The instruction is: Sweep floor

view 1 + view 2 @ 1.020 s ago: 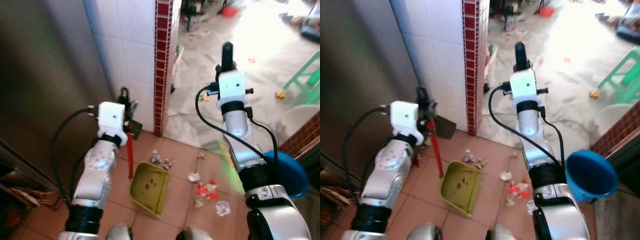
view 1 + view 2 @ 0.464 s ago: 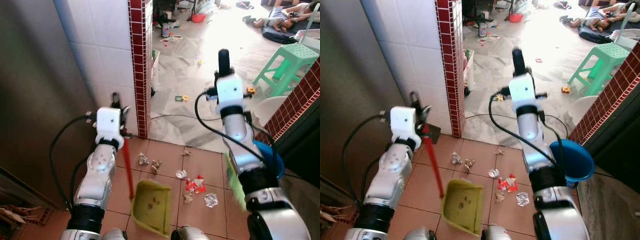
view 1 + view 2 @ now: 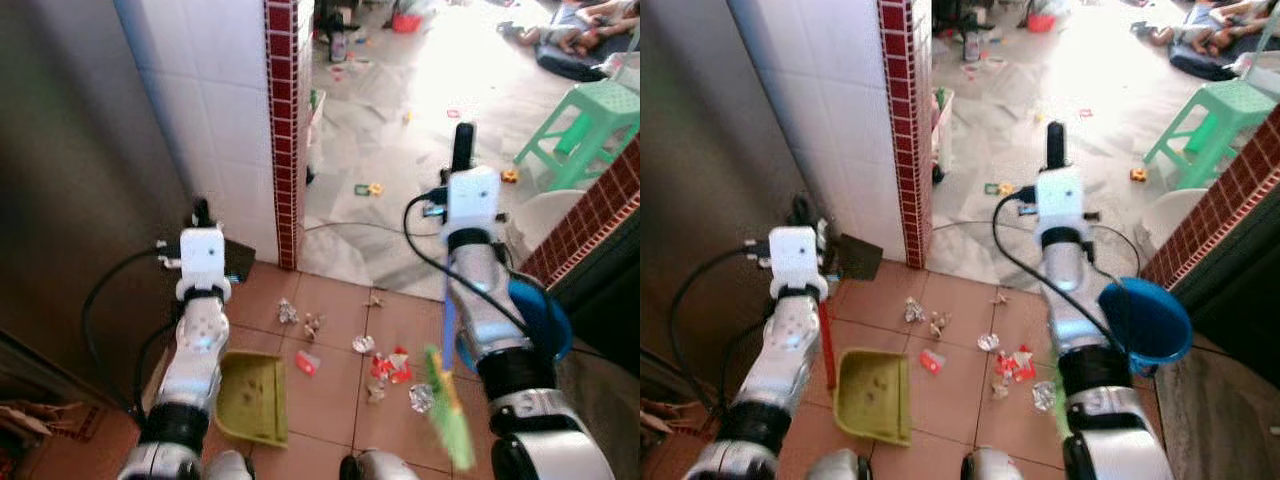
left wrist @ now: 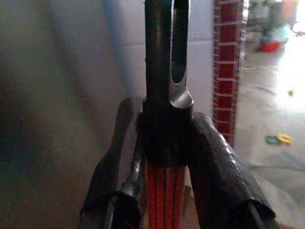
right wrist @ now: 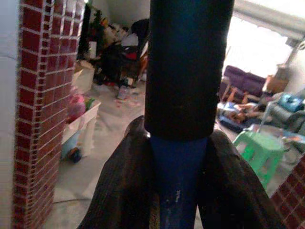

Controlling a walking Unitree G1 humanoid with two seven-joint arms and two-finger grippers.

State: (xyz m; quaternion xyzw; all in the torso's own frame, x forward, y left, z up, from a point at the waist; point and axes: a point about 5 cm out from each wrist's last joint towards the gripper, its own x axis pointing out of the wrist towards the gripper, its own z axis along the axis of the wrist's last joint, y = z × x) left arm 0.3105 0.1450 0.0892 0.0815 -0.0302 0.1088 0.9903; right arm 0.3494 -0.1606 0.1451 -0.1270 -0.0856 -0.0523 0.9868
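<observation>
A green dustpan rests on the terracotta tiles by my left arm, its red handle rising to my left gripper. That gripper is shut on the handle just under its black end cap. My right gripper is shut on the broom's blue handle below its black grip. The broom's green bristles are blurred, low at the front right. Scattered litter lies on the tiles between dustpan and broom, and a red scrap lies close to the dustpan.
A white tiled wall ends in a red brick pillar ahead on the left. A blue bucket sits by my right arm, near a low brick wall. Beyond are a littered pale floor, a green stool and a person lying down.
The view has shifted. The dustpan hung tilted from its handle and now lies flat further left. The broom's bristles have swung lower and nearer. A red scrap now lies by the dustpan.
</observation>
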